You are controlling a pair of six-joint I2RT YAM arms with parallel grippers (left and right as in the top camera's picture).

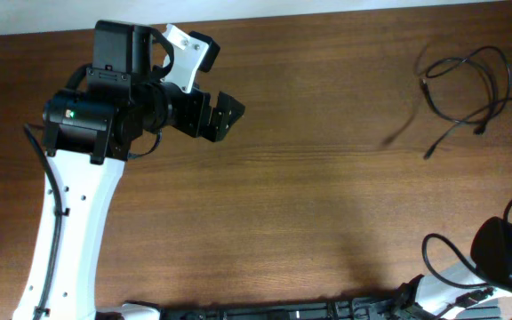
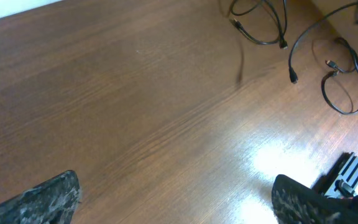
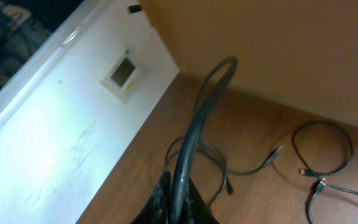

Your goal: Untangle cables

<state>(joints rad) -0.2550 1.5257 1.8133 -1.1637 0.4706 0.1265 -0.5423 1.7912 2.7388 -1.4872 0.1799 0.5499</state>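
- Overhead: cables (image 1: 456, 60) lying in loose loops at the far right corner of the surface (image 1: 327, 204), well apart from the left pincer (image 1: 231, 120), which is spread wide, empty and pointing right toward them.
- Right wrist: right pincer (image 3: 179, 205) clamped shut, apparently on one cord (image 3: 194, 130) rising from its tips, with the loops ahead and to its right.
- Judged nearer: right arm. No single long axis to the loops.

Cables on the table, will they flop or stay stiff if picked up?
Probably floppy: the cables lie in loose, curvy loops on the table. Likely light, since they look very thin. Lifting one may drag another, because they cross.
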